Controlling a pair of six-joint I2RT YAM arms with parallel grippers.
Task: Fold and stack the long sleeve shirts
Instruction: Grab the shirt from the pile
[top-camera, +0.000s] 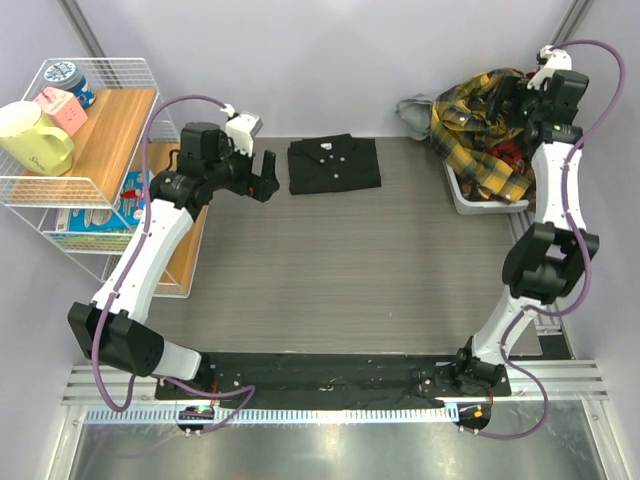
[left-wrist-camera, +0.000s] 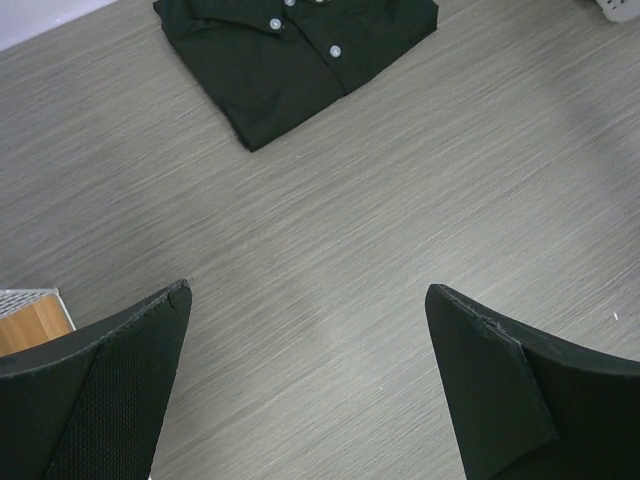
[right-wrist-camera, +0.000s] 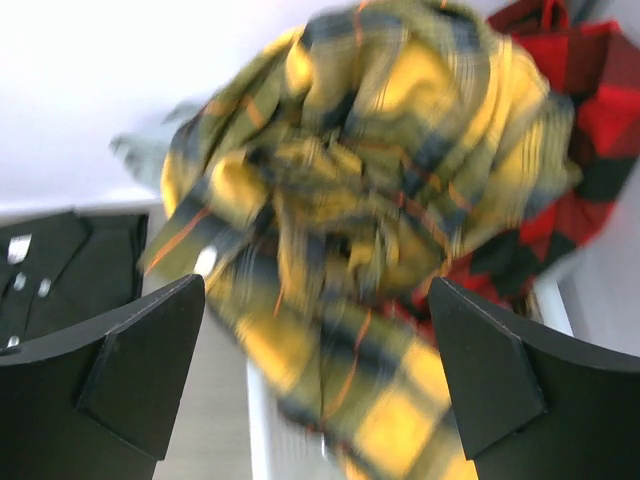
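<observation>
1 black shirt (top-camera: 334, 164), folded, on table (top-camera: 350, 260). 1 yellow plaid shirt (top-camera: 480, 120), heaped in bin (top-camera: 470, 197). Left gripper (left-wrist-camera: 308, 291), right gripper (right-wrist-camera: 315, 288): both spread, empty.

In the right wrist view the yellow plaid shirt (right-wrist-camera: 380, 200) was smeared with blur, and its collar and buttons could not be picked out. The red plaid shirt (right-wrist-camera: 590, 110) at 2 o'clock ran off the frame, and the black shirt (right-wrist-camera: 60, 270) at 9 o'clock was cut by the edge. From above, the white bin (top-camera: 468, 198) lay mostly hidden under the heap. The left wrist view cropped the black shirt's top at 12 o'clock. Print on the blue tin (top-camera: 65, 74) was too small to read.
</observation>
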